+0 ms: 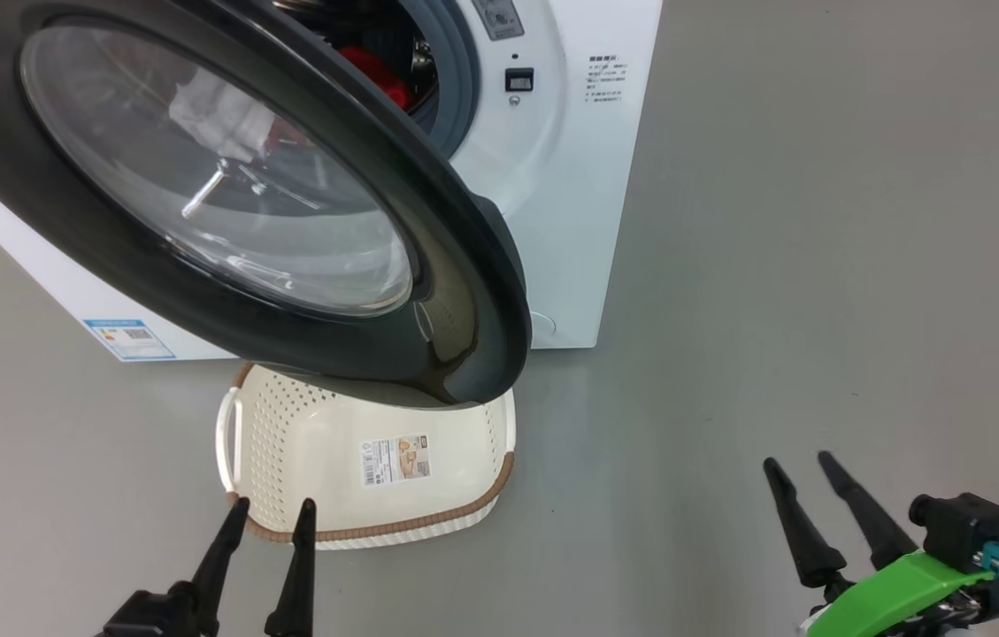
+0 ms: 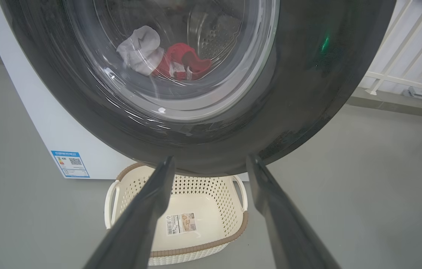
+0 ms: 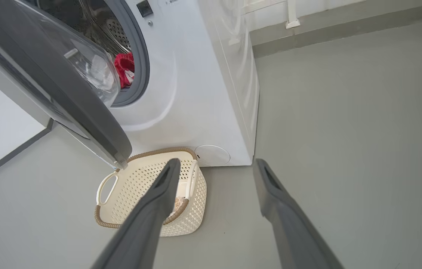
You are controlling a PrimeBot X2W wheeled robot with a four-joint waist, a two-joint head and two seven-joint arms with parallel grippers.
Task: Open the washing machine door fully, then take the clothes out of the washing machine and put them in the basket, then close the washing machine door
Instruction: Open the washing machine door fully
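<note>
Right, starting with the washing machine door (image 1: 464, 292): swung partway out from the washing machine (image 1: 570, 177), hinged toward the left of the head view, with its free edge low near the middle of the frame. Not fully open by my reckoning, so probably on step one. Can make out the clothes (image 1: 384, 75) inside the drum (image 3: 115, 31) at the top of the frame, red bundle plus a white piece through the glass (image 1: 225, 203). Nothing in the basket (image 1: 393, 529) yet, parked on the floor (image 1: 818, 265) right under the door's lower rim.

Left gripper (image 1: 275, 504) at the lower left, fingers (image 1: 220, 544) spread, holding nothing, tips pointing up at the basket's near rim with the door rim just beyond. Right gripper (image 1: 797, 460) at the lower right, also spread and empty, well apart from the door. Looks like the right arm for this one, with the door's free edge up and to the left of it. Would guess a nudge on that edge, out and toward the left of the frame, to swing it wide.
</note>
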